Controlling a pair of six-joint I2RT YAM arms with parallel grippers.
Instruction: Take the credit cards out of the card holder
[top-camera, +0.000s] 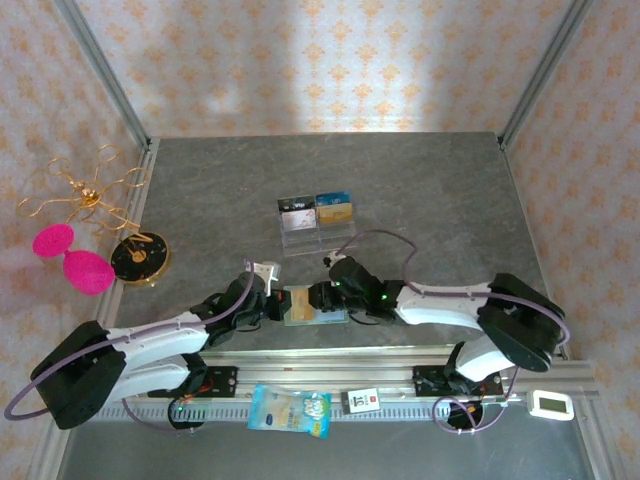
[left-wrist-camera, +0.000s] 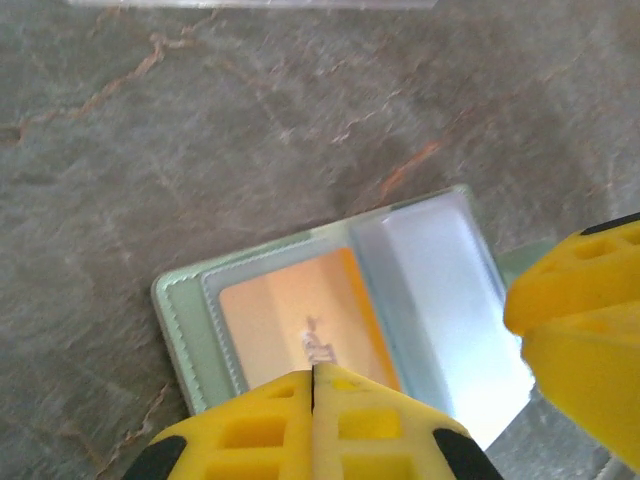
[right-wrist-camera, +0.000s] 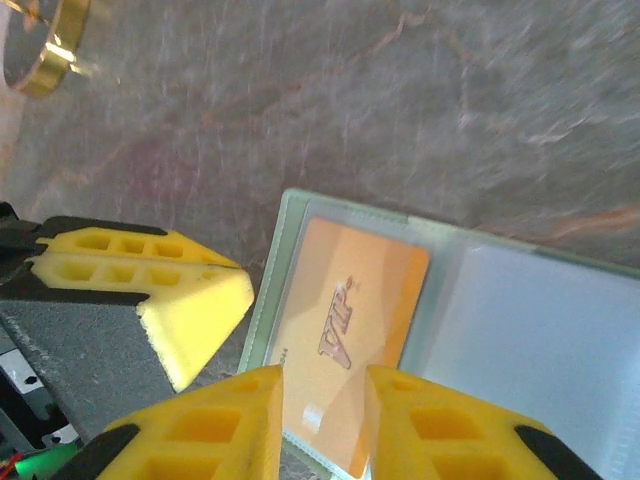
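The left gripper (left-wrist-camera: 313, 385) is pinched shut, its tips pressed at the edge of the card holder (left-wrist-camera: 180, 310). The right gripper (right-wrist-camera: 325, 405) stands parted over one end of a gold credit card (right-wrist-camera: 350, 300). Patterned walls (top-camera: 330, 60) enclose the grey marbled table (top-camera: 430, 190). Near the table's front edge the card holder lies open and flat, its long axis running left-right between both grippers. The gold credit card sits in its clear pocket (left-wrist-camera: 225, 330).

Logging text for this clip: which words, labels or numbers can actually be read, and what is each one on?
"VIP": on the orange credit card inside the open card holder.
Too small to read: the print on the blue packet, the white tag, and the displayed cards in the clear rack.
Blurred in the left wrist view: the same card's mark.
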